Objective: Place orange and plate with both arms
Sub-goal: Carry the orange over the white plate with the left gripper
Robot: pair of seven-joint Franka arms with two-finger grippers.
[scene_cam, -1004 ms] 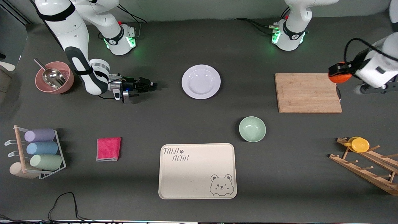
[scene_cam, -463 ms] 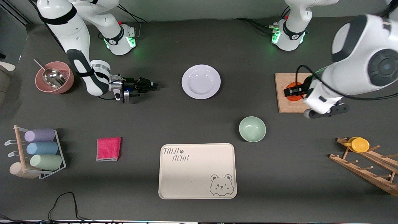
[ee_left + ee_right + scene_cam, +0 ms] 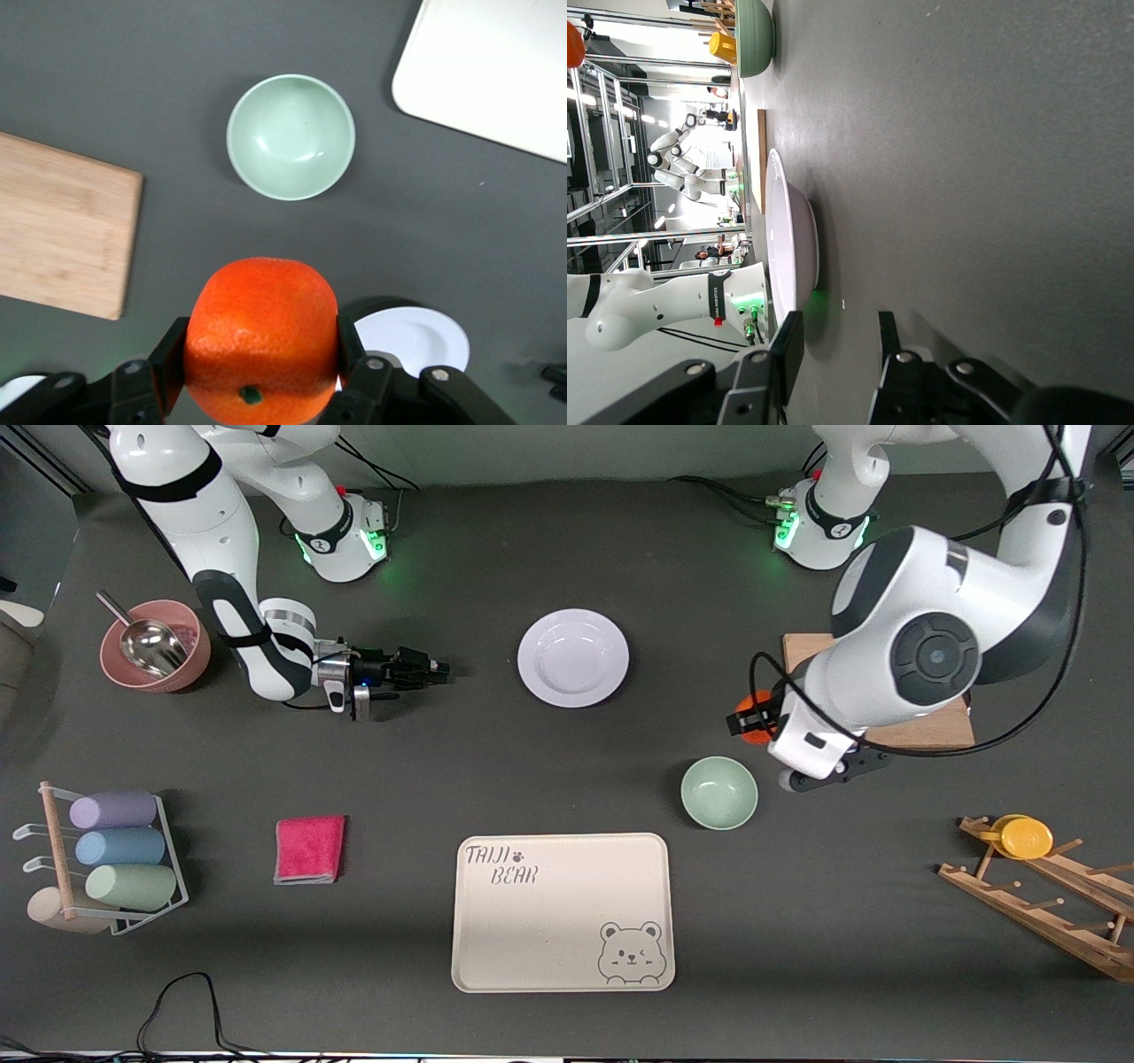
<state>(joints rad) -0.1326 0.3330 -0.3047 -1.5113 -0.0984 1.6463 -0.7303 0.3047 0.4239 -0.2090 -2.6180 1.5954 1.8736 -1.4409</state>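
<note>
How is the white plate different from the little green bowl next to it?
The plate is white, faintly lilac; the bowl is pale green. The plate is wider and shallow with a broad rim; the bowl is smaller and deeper. The bowl lies nearer the front camera than the plate. Both are round, upright and hold nothing.

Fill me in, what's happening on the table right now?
The left gripper has its jaws shut on the orange and holds it in the air over bare table between the cutting board and the green bowl. The right gripper sits low beside the plate, jaws open and pointed at its rim, not touching it. The plate lies on the table, not yet picked up.
</note>
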